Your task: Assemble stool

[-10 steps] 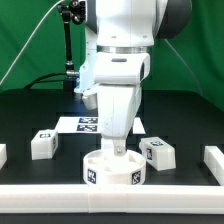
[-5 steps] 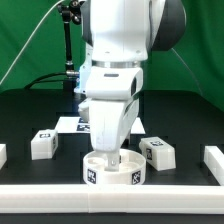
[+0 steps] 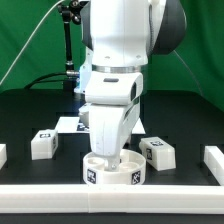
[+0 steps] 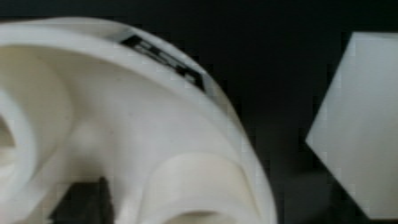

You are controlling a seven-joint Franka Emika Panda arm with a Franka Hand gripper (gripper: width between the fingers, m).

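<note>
The stool's round white seat (image 3: 131, 176) sits at the table's front centre, with tags on its side wall. My gripper (image 3: 110, 157) reaches down into it from above, jaws wide and fingertips at the ring's rim and hole; I see no grip on the wall. One blocky white leg (image 3: 42, 143) lies at the exterior view's left and another leg (image 3: 157, 152) just to the seat's right. In the wrist view the seat's curved rim (image 4: 151, 120) fills most of the picture, very close, with a leg (image 4: 365, 110) beside it; the fingers are too blurred to make out there.
The marker board (image 3: 70, 124) lies behind the seat, partly hidden by the arm. A long white rail (image 3: 60, 191) runs along the front edge, with white end blocks at the left (image 3: 2, 155) and right (image 3: 213, 161). A black stand (image 3: 68, 45) rises at the back.
The arm has come down and shifted slightly to the exterior view's left, bringing the fingers lower into the seat ring. The seat and the legs have not moved.
</note>
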